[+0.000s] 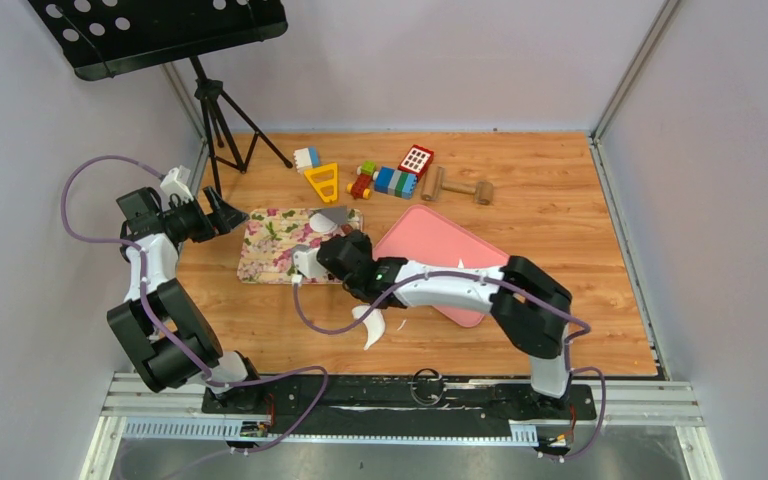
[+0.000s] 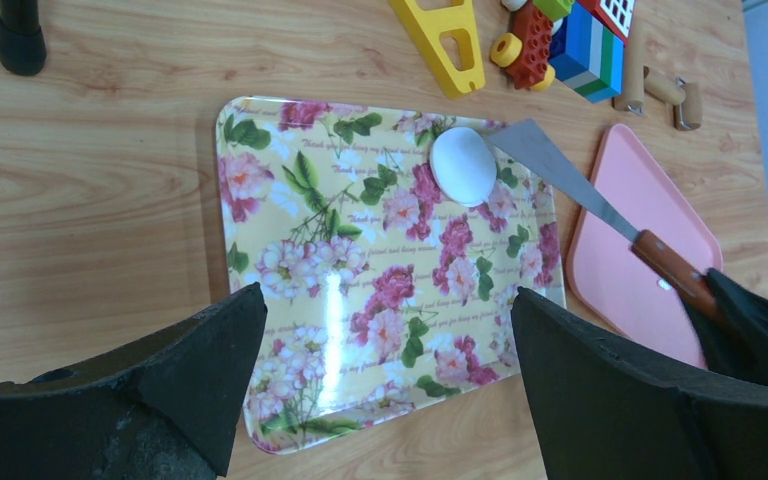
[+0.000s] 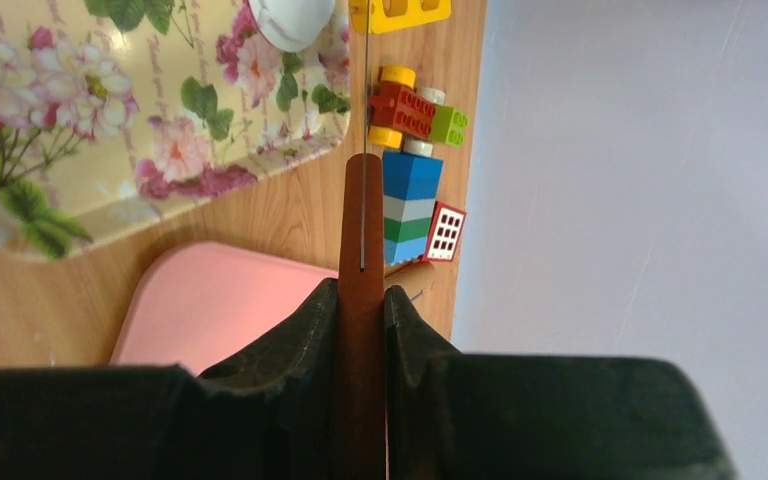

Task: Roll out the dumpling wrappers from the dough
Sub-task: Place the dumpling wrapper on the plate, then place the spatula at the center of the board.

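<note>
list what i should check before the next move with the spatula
1. Grip on spatula: ok, the right fingers clamp its wooden handle from both sides.
2. Blade placement: ok, the tip sits at the edge of the white dough round on the flowered tray.
3. Blade under the round: cannot tell.
4. Left fingers out of the way: ok, open, over the tray's other end, apart from the round.
5. Pink board free: no, a small dough scrap is on it, and the right arm hides part of it.
6. Dough scraps: not ok, on the table, but a small one on the pink board.
</note>
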Available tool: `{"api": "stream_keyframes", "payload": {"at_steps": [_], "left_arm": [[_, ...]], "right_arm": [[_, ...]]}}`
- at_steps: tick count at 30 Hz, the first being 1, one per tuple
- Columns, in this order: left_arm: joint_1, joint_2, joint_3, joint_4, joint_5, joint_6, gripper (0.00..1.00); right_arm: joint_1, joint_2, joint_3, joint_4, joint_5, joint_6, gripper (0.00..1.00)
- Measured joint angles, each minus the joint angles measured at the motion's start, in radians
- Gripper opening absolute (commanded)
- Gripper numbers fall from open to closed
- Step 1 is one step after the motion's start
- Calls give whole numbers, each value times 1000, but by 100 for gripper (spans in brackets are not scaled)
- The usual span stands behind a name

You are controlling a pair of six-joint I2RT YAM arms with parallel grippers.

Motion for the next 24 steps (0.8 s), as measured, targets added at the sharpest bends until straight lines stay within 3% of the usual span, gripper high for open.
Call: {"api": "stream_keyframes", "payload": {"at_steps": [5,9,17,24], "left_arm": [[-1,-13,0,-2,0,3,100],[-17,-47,0,-17,-5,13,100],[-159,-101,37,-121,-60,110,100],[-282,-117,122,-261,-109,256,100]], "right_arm": [[-57,-210,20,-252,-149,135,0],[-219,-424,29,-402,-342,249,0],[-844,-706,-90,-625,-802,418,0],[-1426,-703,-198,-799,-1202,515,0]]}}
